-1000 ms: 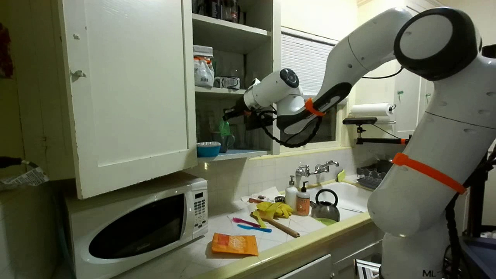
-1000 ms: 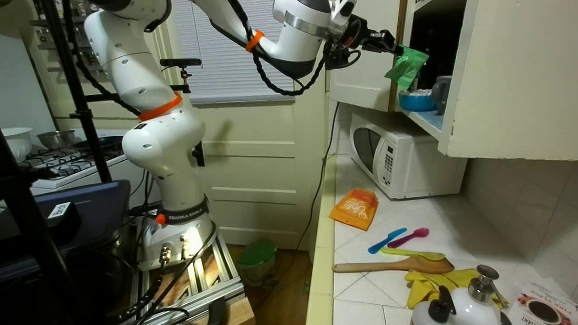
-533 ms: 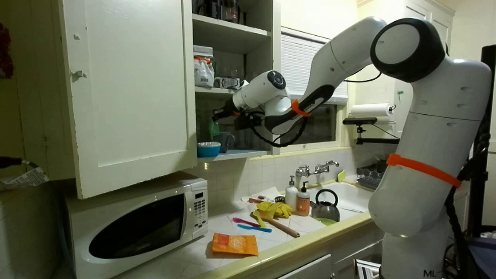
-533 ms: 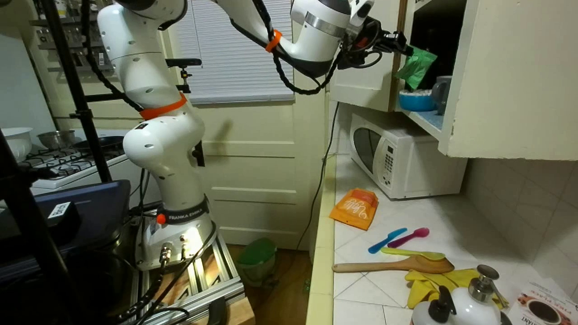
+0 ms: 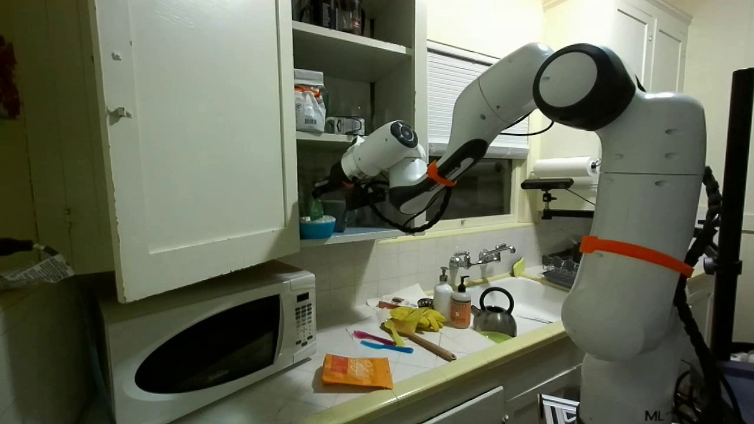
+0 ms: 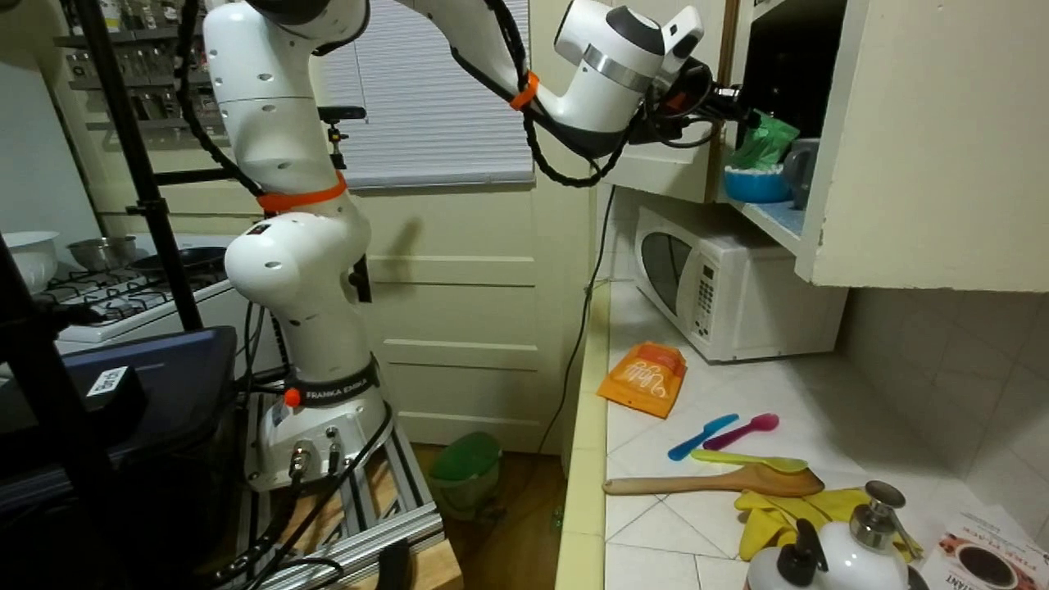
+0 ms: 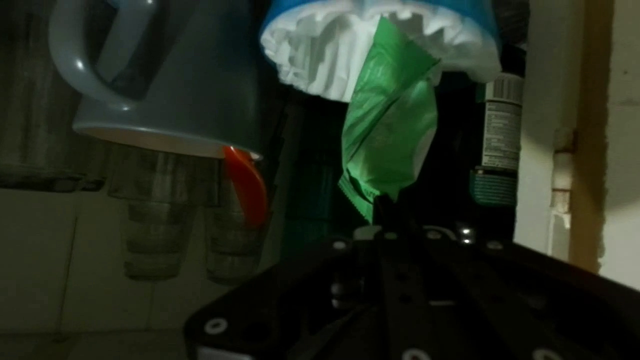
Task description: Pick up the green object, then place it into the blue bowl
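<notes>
The green object is a crumpled green packet (image 7: 392,135); it also shows in both exterior views (image 5: 316,210) (image 6: 766,141). My gripper (image 7: 390,202) is shut on one end of the packet, and the rest hangs down from the fingertips. The gripper also shows in both exterior views (image 5: 318,191) (image 6: 746,115). The blue bowl (image 6: 756,187) sits on the lowest cabinet shelf, also in an exterior view (image 5: 318,228) and at the top of the wrist view (image 7: 480,17). White fluted paper lines it. The packet's lower end overlaps the bowl's mouth; I cannot tell whether it touches.
A grey mug (image 7: 185,95) stands close beside the bowl, with glasses (image 7: 155,240) behind it. The open cabinet door (image 5: 206,129) and the upper shelf (image 5: 336,139) bound the space. A microwave (image 5: 212,341) and an orange pouch (image 5: 356,371) are on the counter below.
My gripper has moved toward the bowl and down, carrying the packet. The packet hung above and short of the bowl before; its lower end now meets the bowl's rim in view.
</notes>
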`<state>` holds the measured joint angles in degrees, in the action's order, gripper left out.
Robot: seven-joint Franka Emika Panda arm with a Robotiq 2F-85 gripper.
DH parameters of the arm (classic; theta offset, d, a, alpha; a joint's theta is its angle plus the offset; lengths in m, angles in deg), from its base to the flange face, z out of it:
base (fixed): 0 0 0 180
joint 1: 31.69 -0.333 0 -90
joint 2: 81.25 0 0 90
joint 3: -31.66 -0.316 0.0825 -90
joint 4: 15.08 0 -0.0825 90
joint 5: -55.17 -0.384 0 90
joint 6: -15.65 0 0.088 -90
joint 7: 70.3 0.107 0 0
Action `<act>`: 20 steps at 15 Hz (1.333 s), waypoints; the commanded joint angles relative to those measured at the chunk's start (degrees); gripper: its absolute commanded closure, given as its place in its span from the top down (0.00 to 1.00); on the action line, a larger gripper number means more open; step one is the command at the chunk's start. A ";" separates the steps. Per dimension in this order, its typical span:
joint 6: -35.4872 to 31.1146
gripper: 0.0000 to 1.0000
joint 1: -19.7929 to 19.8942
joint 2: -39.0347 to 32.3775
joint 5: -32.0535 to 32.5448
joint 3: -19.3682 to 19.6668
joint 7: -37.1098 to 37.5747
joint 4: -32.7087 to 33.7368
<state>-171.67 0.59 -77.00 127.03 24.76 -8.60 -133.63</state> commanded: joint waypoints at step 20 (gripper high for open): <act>8.90 1.00 -1.40 1.69 -8.71 -2.43 -7.94 -0.98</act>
<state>-163.65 -0.53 -79.31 120.23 22.36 -15.83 -131.17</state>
